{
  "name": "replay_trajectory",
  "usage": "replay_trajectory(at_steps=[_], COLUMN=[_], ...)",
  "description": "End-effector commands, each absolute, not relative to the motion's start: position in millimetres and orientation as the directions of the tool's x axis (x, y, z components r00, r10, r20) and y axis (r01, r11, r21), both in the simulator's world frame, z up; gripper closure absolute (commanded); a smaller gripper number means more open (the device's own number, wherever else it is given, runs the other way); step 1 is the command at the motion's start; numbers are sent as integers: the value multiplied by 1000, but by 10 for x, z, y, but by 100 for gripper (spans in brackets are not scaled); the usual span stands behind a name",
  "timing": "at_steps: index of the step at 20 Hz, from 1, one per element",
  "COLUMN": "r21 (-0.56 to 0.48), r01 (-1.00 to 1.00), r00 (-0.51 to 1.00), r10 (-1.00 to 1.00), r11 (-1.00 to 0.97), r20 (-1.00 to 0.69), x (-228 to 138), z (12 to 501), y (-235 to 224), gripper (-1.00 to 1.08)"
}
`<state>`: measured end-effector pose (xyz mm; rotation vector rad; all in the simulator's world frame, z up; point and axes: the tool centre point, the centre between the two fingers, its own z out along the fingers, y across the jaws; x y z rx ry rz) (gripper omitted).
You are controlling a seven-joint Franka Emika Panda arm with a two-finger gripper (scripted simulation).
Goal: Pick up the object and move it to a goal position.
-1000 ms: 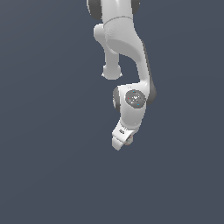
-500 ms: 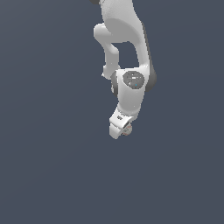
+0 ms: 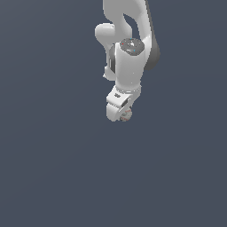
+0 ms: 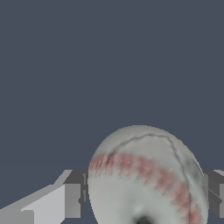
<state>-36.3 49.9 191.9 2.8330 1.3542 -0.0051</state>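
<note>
The object, a small white ball (image 4: pixel 144 175) with red stitch marks, fills the wrist view between my two fingers (image 4: pixel 72 192). My gripper (image 4: pixel 146 197) is shut on it, one finger pressed on each side. In the exterior view the white arm hangs from above, and the gripper (image 3: pixel 122 116) points down with much of the ball (image 3: pixel 126 117) showing at its tip. The ball is held up off the flat dark surface.
A plain dark grey-blue surface (image 3: pixel 53 168) spreads all around in both views. No other object shows.
The arm has risen toward the top of the exterior view, carrying the ball with it. The gripper has stayed shut on the ball.
</note>
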Motion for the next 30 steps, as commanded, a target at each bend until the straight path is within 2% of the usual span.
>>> replay_trajectory(at_steps=[1, 18, 30], r21=[1, -1, 0], r01=[778, 779, 779], r00=[628, 627, 628], r10=[778, 779, 779], r11=[-628, -627, -628], r20=[-2, 1, 0], x=[-475, -1181, -1330], z=[2135, 3509, 3860], y=[461, 204, 127], gripper=[108, 108, 108])
